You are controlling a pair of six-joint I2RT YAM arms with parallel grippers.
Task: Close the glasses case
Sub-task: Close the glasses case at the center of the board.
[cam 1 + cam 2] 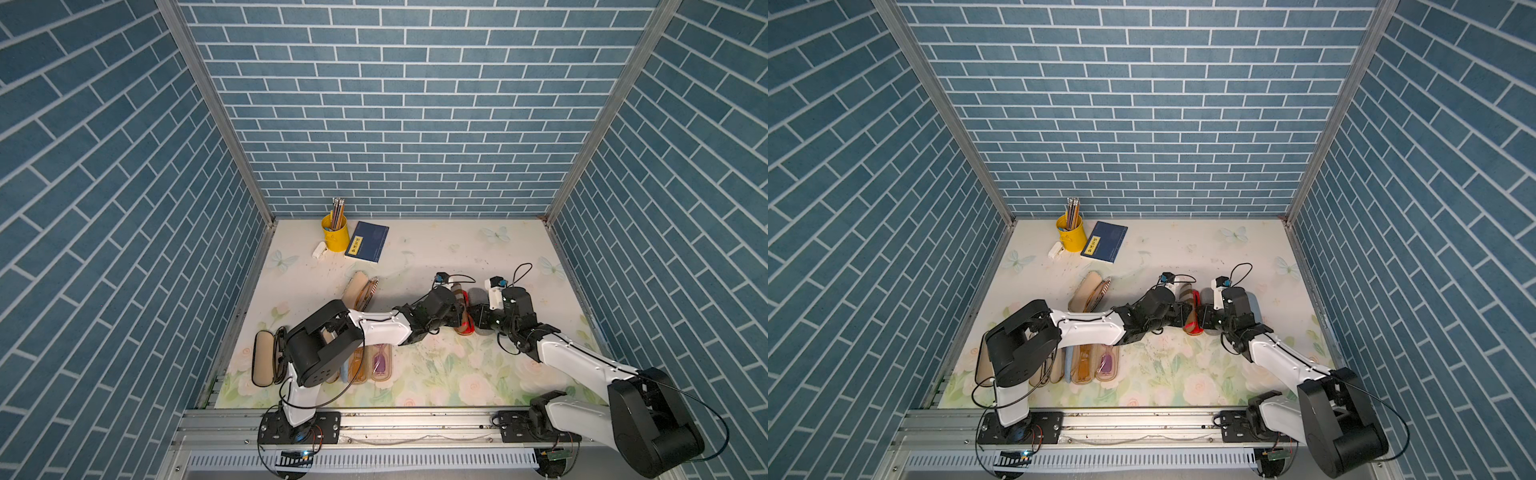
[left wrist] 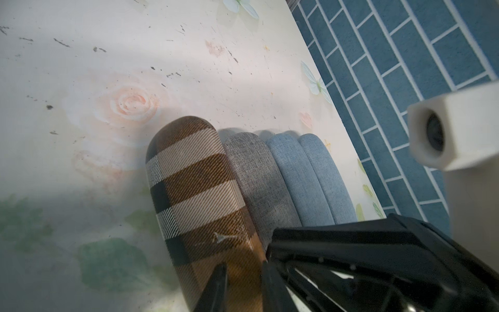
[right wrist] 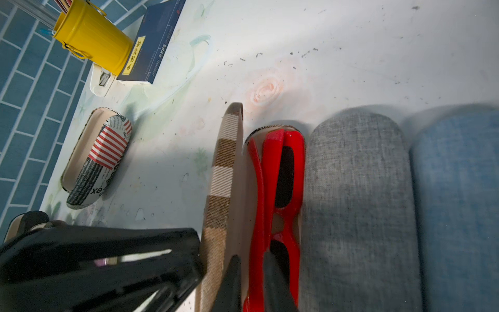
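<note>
The glasses case point(image 3: 224, 173) is brown plaid and stands open at mid-right on the table, its lid upright on edge. Red glasses point(image 3: 283, 189) lie in its base. My left gripper point(image 2: 243, 289) is part open, its fingertips point(image 2: 216, 286) against the lid's plaid outer face point(image 2: 194, 189) with nothing between them. My right gripper point(image 3: 251, 286) is on the other side, over the base, nearly shut with nothing between its fingers point(image 3: 229, 281). In both top views the two grippers meet at the case point(image 1: 463, 328) point(image 1: 1192, 324).
A grey case point(image 3: 356, 202) and a blue case point(image 3: 459, 202) lie shut right beside the plaid one. An open newspaper-print case point(image 1: 359, 291), a yellow pencil cup point(image 1: 333, 237) and a blue book point(image 1: 368, 241) are at back left. More cases point(image 1: 264, 357) lie front left.
</note>
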